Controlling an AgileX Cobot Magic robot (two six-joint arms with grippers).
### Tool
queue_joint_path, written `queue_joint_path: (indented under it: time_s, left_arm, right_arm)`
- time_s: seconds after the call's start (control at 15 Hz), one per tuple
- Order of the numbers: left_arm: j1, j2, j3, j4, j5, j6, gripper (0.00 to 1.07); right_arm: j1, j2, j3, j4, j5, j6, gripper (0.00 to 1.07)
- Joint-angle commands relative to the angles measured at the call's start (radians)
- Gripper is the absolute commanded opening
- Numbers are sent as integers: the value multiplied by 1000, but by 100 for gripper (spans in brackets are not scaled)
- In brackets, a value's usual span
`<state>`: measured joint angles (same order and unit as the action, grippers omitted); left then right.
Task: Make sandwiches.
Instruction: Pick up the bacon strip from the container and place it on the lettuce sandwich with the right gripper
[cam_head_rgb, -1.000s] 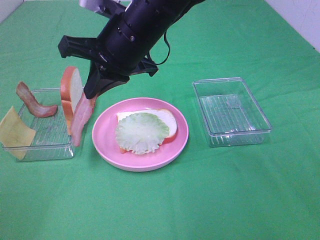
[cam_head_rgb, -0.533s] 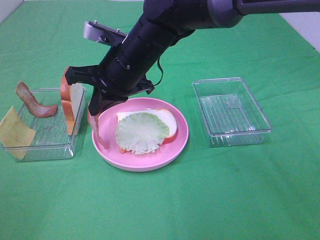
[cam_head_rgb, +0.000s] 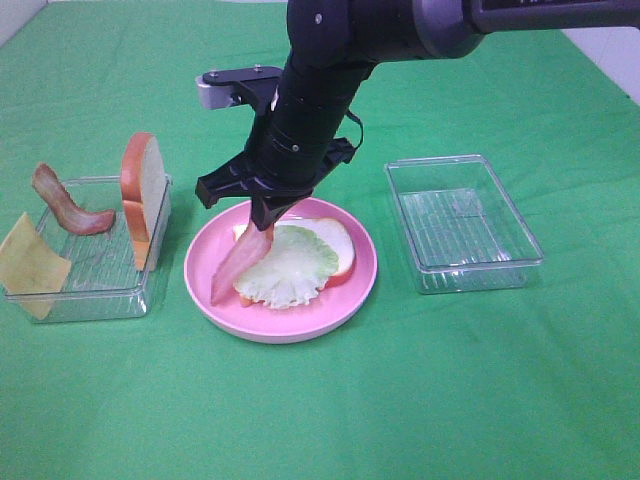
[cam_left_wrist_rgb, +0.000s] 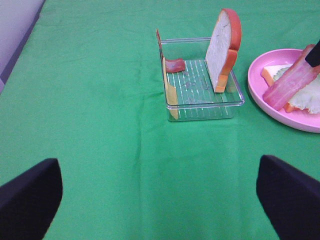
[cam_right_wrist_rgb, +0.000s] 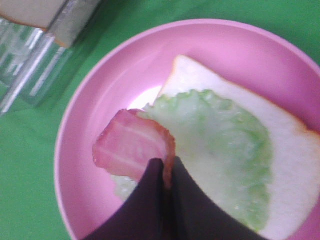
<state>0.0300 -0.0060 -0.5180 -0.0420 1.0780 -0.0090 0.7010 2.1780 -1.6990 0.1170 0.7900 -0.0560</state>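
- Right claw (cam_head_rgb: 262, 212) is pinching a bacon strip (cam_head_rgb: 240, 262) by its upper end, jaws narrow on it. Within the last second it has swung the strip from beside the left tray (cam_head_rgb: 100, 298) to over the pink plate (cam_head_rgb: 300, 330).
- Strip is hanging slantwise, pink-red with paler streaks, its lower tip reaching the plate just beside the lettuce (cam_head_rgb: 290, 268) — contact unclear. Delivery is looking nearly done; release not yet made.
- Lettuce is lying pale and frilled on the bottom bread slice (cam_head_rgb: 338, 240).
- Waiting in the tray: upright bread slice (cam_head_rgb: 143, 185), second bacon (cam_head_rgb: 65, 208), cheese square (cam_head_rgb: 30, 265).
- Left claw (cam_left_wrist_rgb: 157, 172) is hanging wide apart over the desk (cam_left_wrist_rgb: 100, 125) — carrying nothing.
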Motion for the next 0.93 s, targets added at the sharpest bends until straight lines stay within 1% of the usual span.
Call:
queue_joint_path:
  time_s: [0.07, 0.27, 0.47, 0.53, 0.6, 0.67, 0.73, 0.8, 0.87, 0.93]
  left_arm:
    - [-1, -12, 3, -7, -2, 0, 102]
    - [-1, -12, 3, -7, -2, 0, 102]
    - [-1, -12, 3, -7, -2, 0, 102]
    - [-1, -12, 3, -7, -2, 0, 102]
    - [-1, -12, 3, -7, -2, 0, 102]
    - [-1, -12, 3, -7, -2, 0, 102]
    - [-1, -12, 3, -7, -2, 0, 102]
    - [-1, -12, 3, -7, -2, 0, 102]
    - [-1, -12, 3, -7, -2, 0, 102]
    - [-1, -12, 3, -7, -2, 0, 102]
  right_arm:
    - [-5, -1, -1, -124, 22, 77, 0]
    - [-5, -1, -1, -179, 22, 87, 0]
    - [-5, -1, -1, -179, 22, 87, 1]
    - [-5, -1, -1, -179, 22, 87, 8]
    - [-5, -1, -1, -179, 22, 87, 20]
    - [-5, -1, -1, -179, 23, 87, 38]
    - [-4, -1, -1, -179, 34, 96, 64]
    - [-3, -1, -1, -179, 42, 104, 76]
    - [-3, -1, -1, -181, 49, 105, 92]
    - [-3, -4, -1, -188, 61, 105, 99]
